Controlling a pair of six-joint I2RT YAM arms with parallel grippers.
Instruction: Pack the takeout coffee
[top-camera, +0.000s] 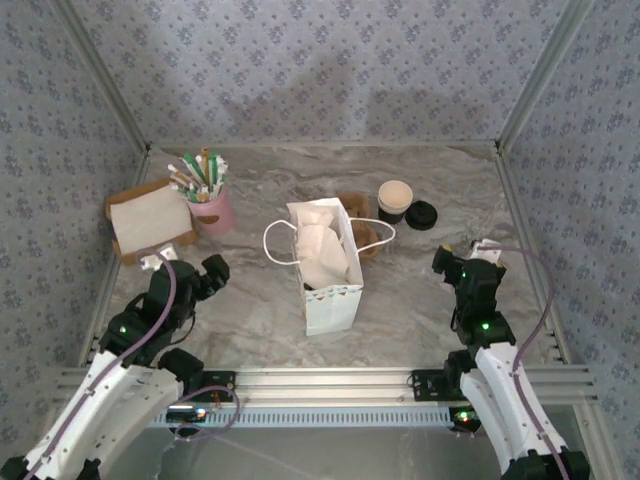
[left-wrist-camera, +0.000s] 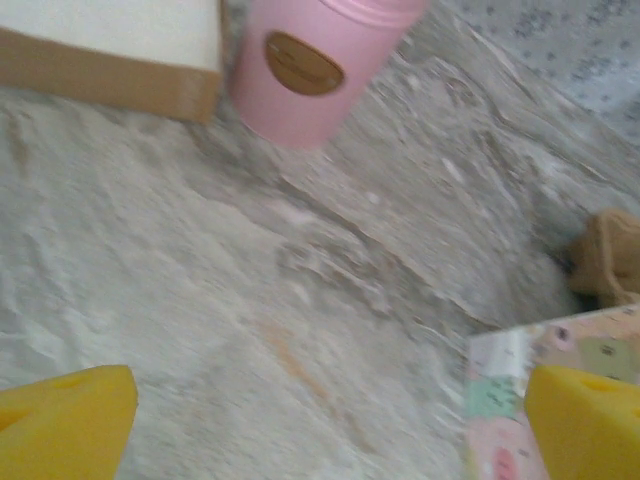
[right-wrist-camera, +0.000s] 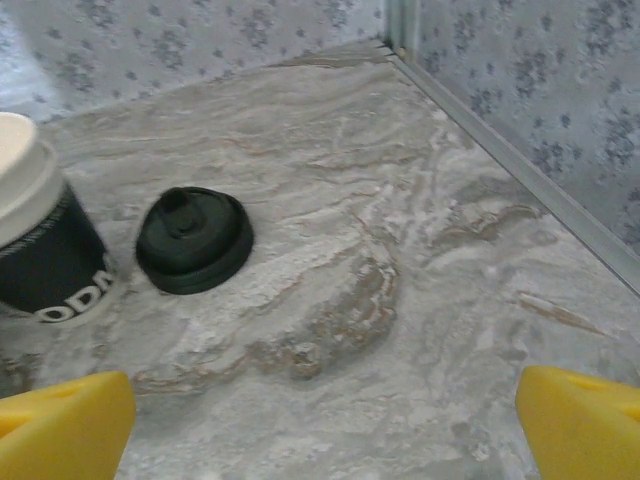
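The takeout coffee cup (top-camera: 394, 200) stands uncovered at the back right of the table, white with a dark lower band (right-wrist-camera: 40, 250). Its round black lid (top-camera: 421, 214) lies on the table just right of it (right-wrist-camera: 193, 240). A white paper bag (top-camera: 330, 275) stands open in the middle, its patterned corner (left-wrist-camera: 510, 400) near my left fingers. My left gripper (top-camera: 205, 275) is open over bare table left of the bag, with nothing between its yellow fingertips (left-wrist-camera: 60, 420). My right gripper (top-camera: 450, 258) is open too, in front of the lid and cup, its yellow fingertips (right-wrist-camera: 580, 420) wide apart.
A brown pulp cup carrier (top-camera: 360, 235) sits behind the bag (left-wrist-camera: 605, 255). A pink cup of sticks (top-camera: 210, 205) and a cardboard box of white napkins (top-camera: 150, 222) stand at the back left. Patterned walls enclose the table on three sides.
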